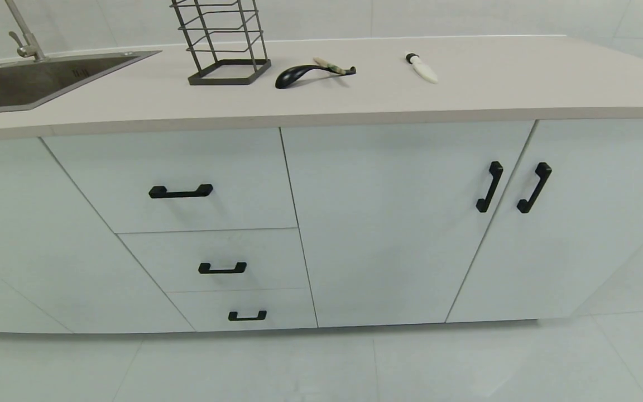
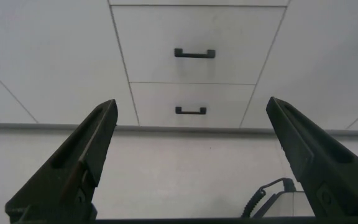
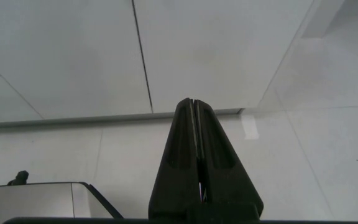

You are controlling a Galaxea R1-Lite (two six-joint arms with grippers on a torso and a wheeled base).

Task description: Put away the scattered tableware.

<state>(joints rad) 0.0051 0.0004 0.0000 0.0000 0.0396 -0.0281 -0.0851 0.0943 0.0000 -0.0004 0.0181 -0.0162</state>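
In the head view, a glossy black curved spoon lay on the pale countertop beside a dark wire rack. A thin wooden-handled utensil touched its handle, and a white, black-collared utensil lay well apart. All looked light, stiff and probably slippery, so mid-handle seemed the best hold. In the left wrist view, the left gripper stood wide apart before white drawers. In the right wrist view, the right gripper was pressed together, holding nothing.
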